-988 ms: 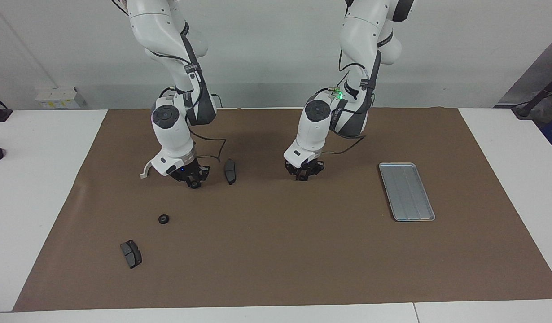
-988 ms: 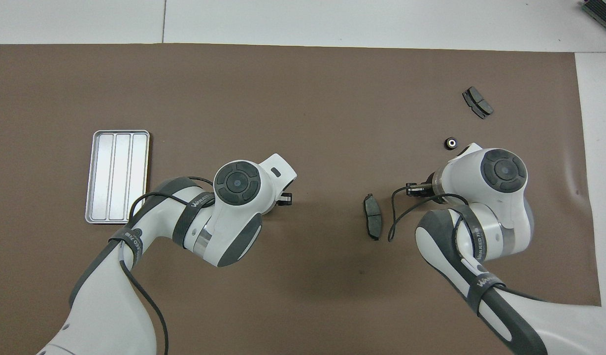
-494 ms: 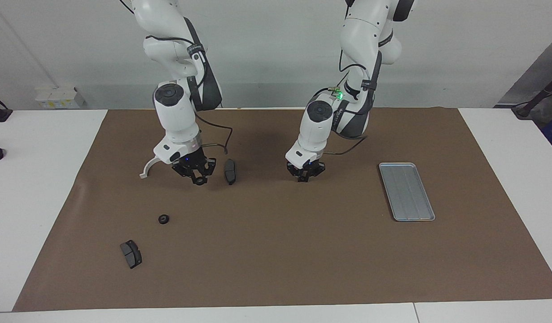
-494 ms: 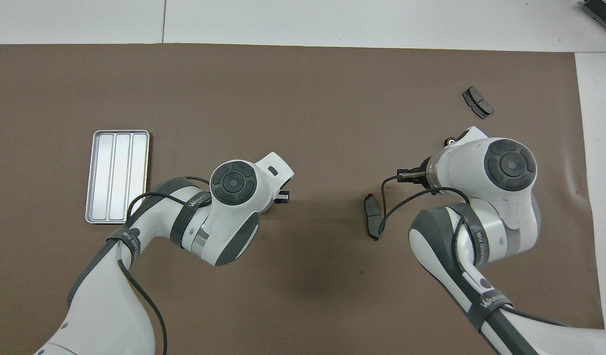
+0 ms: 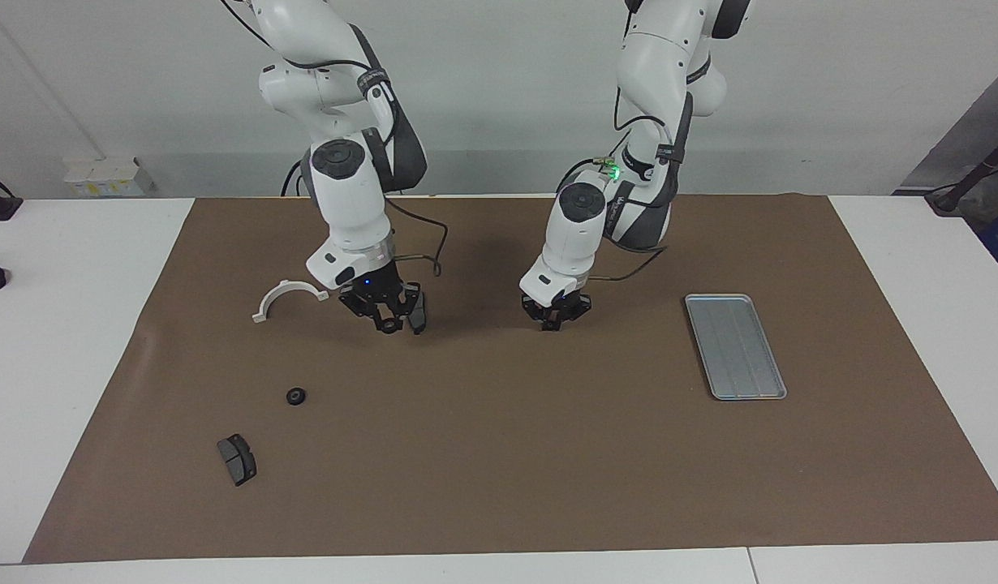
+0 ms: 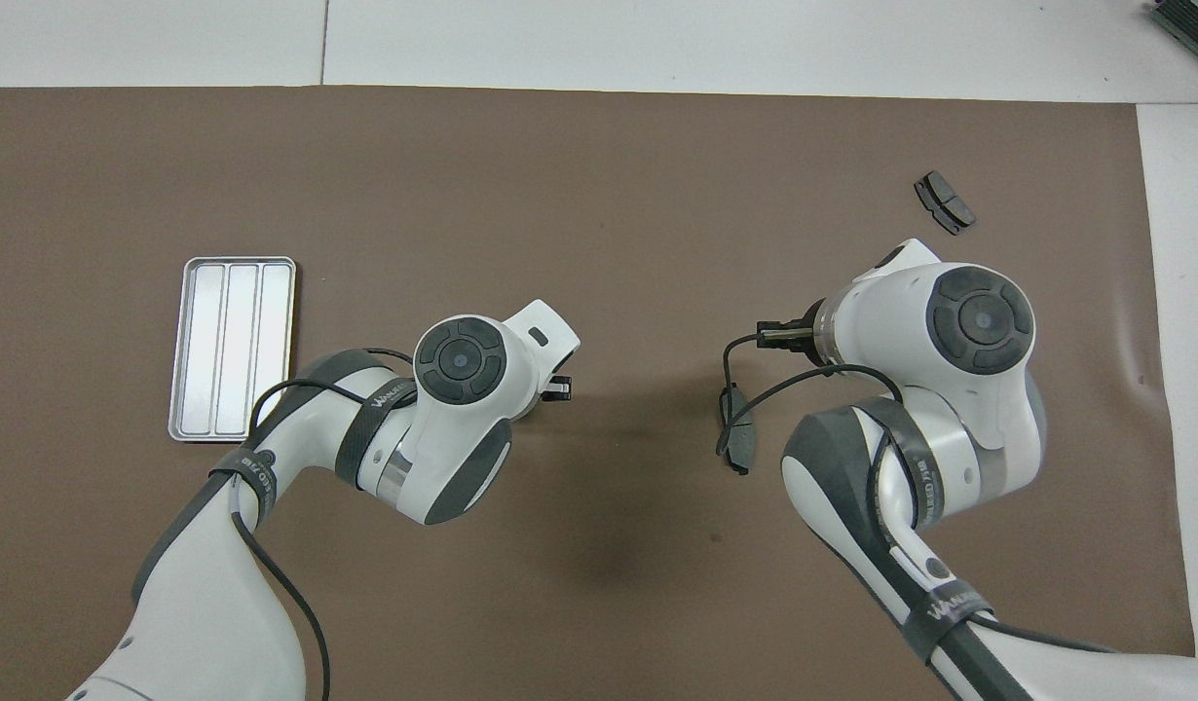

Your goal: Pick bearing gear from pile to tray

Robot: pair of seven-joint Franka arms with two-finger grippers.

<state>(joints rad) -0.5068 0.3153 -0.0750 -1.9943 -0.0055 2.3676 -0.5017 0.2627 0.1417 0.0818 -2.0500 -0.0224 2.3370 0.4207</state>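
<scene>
Right gripper [image 5: 389,324], pinching a small black gear [image 5: 390,328], is shifting toward the facing view's centre, uncovering the white half-ring [image 5: 281,295]. Left gripper [image 5: 554,324] is waiting mid-frame, fingertips now closer together.

Facing view: a high camera across the table looks back at both robots, whose arms descend from the top of the frame, wide enough to take in the whole brown mat [image 5: 499,454]. Overhead view: a camera above the robots looks steeply down, arms entering from the bottom. Both show the mat and the tray [image 5: 735,346] [image 6: 232,349], mirrored half a turn.
</scene>
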